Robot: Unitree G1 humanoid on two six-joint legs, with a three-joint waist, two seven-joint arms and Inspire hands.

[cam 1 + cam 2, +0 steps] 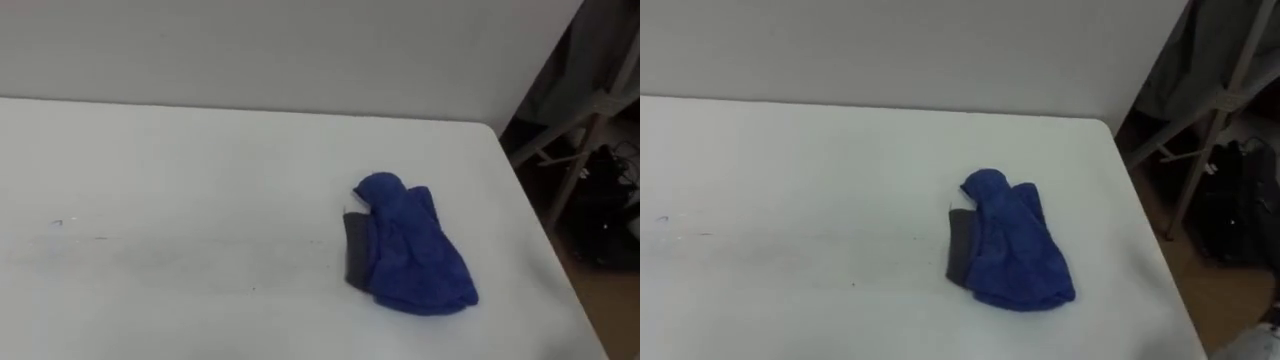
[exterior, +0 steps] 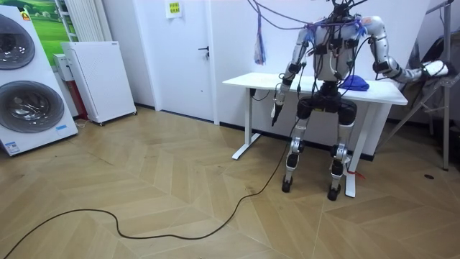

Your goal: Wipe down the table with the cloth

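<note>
White worktop (image 1: 200, 190) carried a bunched blue cloth (image 1: 412, 250) near its right edge, untouched. Left robot hand (image 2: 275, 112) hung below the front edge and right robot hand (image 2: 434, 69) was past the right end. Apart or together: could not tell for either. Step judged pre-grasp; next move: reach and grip cloth.

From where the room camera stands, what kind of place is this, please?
Probably a home laundry or utility room, perhaps a test room set up like one: stacked laundry machines stand on the room view's left, a white table by the wall carries a blue cloth, and the floor is wooden parquet.
</note>
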